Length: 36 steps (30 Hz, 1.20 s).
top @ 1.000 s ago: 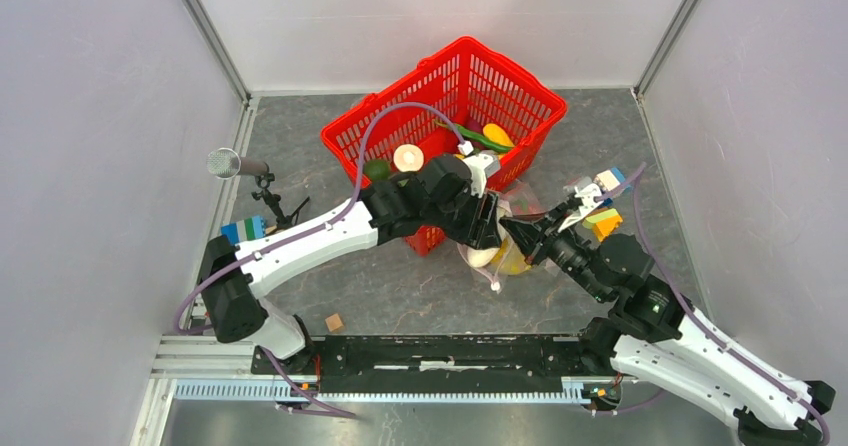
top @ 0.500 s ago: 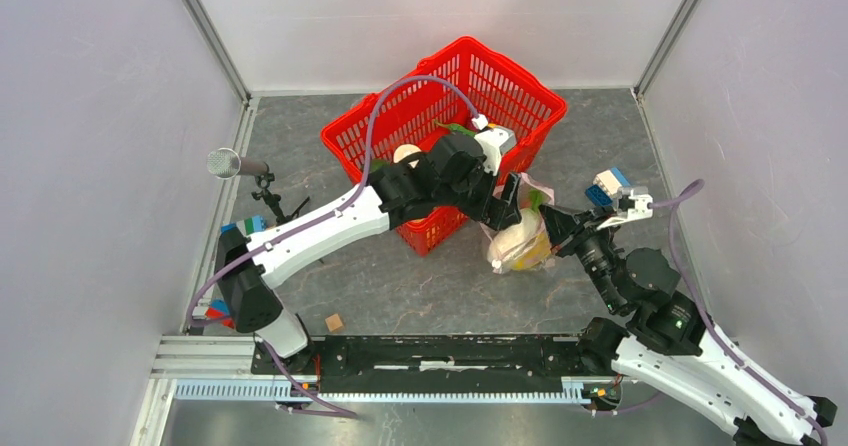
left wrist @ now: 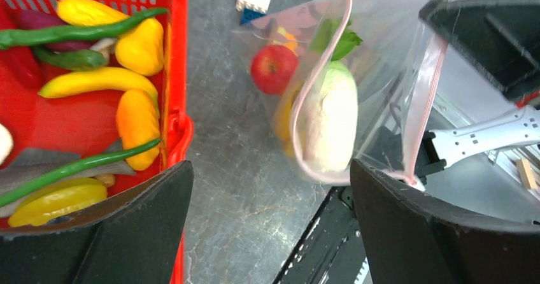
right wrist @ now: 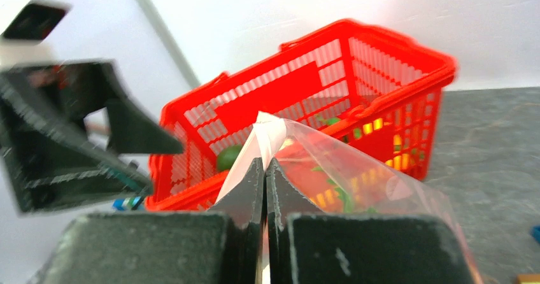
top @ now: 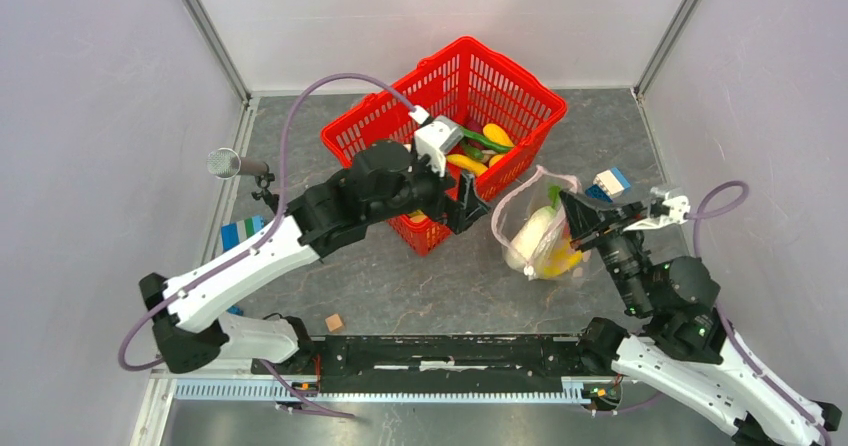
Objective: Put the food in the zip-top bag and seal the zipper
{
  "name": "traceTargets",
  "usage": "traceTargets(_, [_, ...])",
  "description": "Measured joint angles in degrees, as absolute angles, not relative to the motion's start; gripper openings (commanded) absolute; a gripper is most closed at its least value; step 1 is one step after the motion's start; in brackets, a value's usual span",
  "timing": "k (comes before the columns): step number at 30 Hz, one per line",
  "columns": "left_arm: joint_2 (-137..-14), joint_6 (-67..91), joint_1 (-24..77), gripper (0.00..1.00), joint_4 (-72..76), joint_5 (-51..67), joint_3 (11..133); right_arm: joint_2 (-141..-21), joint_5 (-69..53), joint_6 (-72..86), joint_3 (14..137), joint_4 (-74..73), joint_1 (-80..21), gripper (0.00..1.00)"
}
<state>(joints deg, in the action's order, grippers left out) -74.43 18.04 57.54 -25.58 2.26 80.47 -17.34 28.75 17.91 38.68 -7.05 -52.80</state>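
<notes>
The zip-top bag [top: 540,234] hangs clear and floppy right of the basket, with its mouth open. In it lie a white radish [left wrist: 328,121], a red apple [left wrist: 274,67] and something yellow. The pale pink zipper [left wrist: 428,90] loops round the mouth. My right gripper [top: 568,204] is shut on the bag's top edge, seen pinched in the right wrist view [right wrist: 264,163]. My left gripper [top: 462,206] stands open and empty over the basket's near corner, left of the bag; between its fingers [left wrist: 127,233] shows only grey floor. More food [left wrist: 137,45], yellow, green and red, lies in the red basket [top: 515,72].
Blue and white building bricks [top: 610,181] lie just behind the bag. More bricks [top: 243,229] sit at the left by a microphone on a stand [top: 228,162]. A small wooden cube [top: 334,322] lies near the front rail. Grey walls close in both sides.
My left gripper opened wide and drew back from the bag's mouth toward the basket. My right gripper carried the bag's edge to the right and up; the food now sits lower in the bag.
</notes>
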Motion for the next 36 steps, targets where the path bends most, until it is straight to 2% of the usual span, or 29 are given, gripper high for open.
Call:
traceTargets(4, [-70.52,18.04,57.39,0.98,-23.27,0.19,78.17,-21.78,34.24,17.43,44.25,-8.91,-52.86,0.0])
traceTargets(8, [-72.14,18.04,57.34,0.97,-21.5,0.58,78.04,-26.04,32.12,15.7,46.35,-12.16,-52.82,0.0])
traceTargets(14, [-79.59,18.44,57.23,0.82,-20.45,4.78,78.04,-25.56,29.21,14.63,46.41,-13.45,-52.86,0.0])
traceTargets(16, [-81.78,18.65,57.23,0.72,-20.49,6.02,78.02,-24.18,29.15,14.66,46.41,-13.47,-52.86,0.0])
traceTargets(20, [-82.83,19.9,57.23,0.39,-20.4,7.99,77.71,-23.07,29.21,14.72,46.41,-13.5,-52.86,0.0])
traceTargets(23, [-82.81,20.32,57.23,0.25,-19.79,8.73,77.71,-22.59,29.74,14.92,46.24,-13.63,-52.86,0.0])
traceTargets(26, [-82.76,20.32,57.23,0.06,-19.57,9.5,77.71,-22.04,30.35,14.9,45.87,-14.04,-52.86,0.02])
traceTargets(27, [-82.76,20.36,57.23,0.02,-19.59,9.61,77.73,-21.96,30.35,14.81,45.76,-14.22,-52.86,0.02])
traceTargets(32, [-83.35,20.05,57.23,0.02,-21.37,10.59,81.52,-22.2,23.59,13.23,45.5,-14.68,-52.86,0.04])
traceTargets(34, [-84.25,20.08,57.23,0.02,-21.3,11.03,84.2,-23.2,20.32,12.64,45.56,-14.87,-52.86,0.0])
traceTargets(36, [-85.19,20.08,57.23,0.02,-21.02,11.14,86.39,-25.39,22.17,13.87,46.48,-17.17,-52.88,0.0])
